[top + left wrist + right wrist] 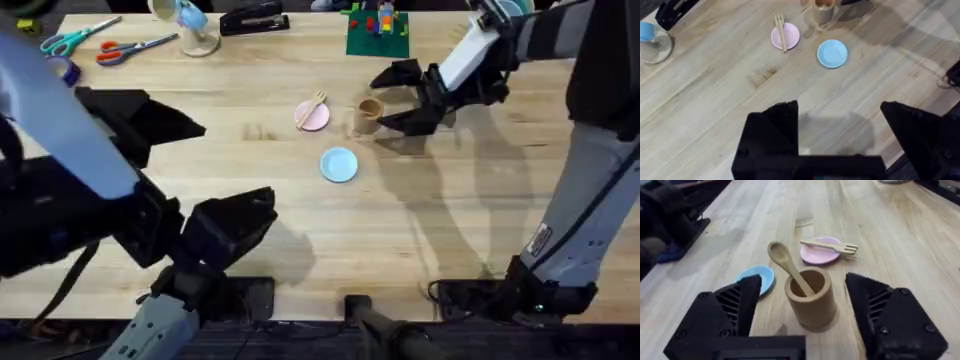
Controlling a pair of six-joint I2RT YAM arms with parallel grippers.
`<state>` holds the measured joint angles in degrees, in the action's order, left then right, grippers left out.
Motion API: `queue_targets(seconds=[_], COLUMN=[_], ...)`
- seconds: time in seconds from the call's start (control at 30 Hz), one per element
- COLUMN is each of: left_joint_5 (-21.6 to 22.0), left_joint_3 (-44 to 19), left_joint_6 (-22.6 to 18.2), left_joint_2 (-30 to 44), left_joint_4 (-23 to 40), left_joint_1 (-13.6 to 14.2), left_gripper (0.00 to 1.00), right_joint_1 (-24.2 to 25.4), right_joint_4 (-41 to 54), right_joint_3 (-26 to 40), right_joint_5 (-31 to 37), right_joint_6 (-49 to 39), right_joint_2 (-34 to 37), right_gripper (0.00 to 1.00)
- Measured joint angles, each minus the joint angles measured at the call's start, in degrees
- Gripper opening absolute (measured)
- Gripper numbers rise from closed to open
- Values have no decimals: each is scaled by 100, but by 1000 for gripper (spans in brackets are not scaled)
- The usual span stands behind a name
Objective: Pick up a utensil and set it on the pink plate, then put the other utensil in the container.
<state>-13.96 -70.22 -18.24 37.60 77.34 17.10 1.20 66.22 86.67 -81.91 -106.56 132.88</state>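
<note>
The wooden fork (pixel 317 101) lies across the pink plate (pixel 310 120), also seen as fork (pixel 780 31) on plate (pixel 792 36). Right of it stands the brown container (pixel 369 114), with the wooden spoon (pixel 786 264) leaning inside the cup (pixel 811 305), bowl end up. My right gripper (pixel 388 98) is open, its fingers (pixel 737 302) either side of the container without touching it. Low at the near left, my left gripper (pixel 840 125) is open and empty, well short of the plates.
A light blue plate (pixel 339 165) lies just in front of the pink one. Along the far edge are scissors (pixel 135 47), a stapler (pixel 253 20) and a green brick plate (pixel 377 35). Bare wood spreads across the middle and near right.
</note>
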Motion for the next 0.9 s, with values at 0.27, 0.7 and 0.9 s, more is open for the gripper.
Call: queue_targets(seconds=[0.27, 0.7, 0.9], left_joint_5=[0, 0, 0], left_joint_3=[0, 0, 0], left_joint_6=[-2, 0, 0], left_joint_2=[0, -1, 0], left_joint_4=[0, 0, 0], left_joint_1=[0, 0, 0], left_gripper=[993, 993, 993], right_joint_1=[271, 322, 322], right_joint_4=[384, 700, 700], right_joint_3=[0, 0, 0], right_joint_5=[636, 2196, 2943], right_joint_6=[-22, 727, 1667], right_joint_2=[-645, -2619, -3322], right_gripper=[995, 995, 994])
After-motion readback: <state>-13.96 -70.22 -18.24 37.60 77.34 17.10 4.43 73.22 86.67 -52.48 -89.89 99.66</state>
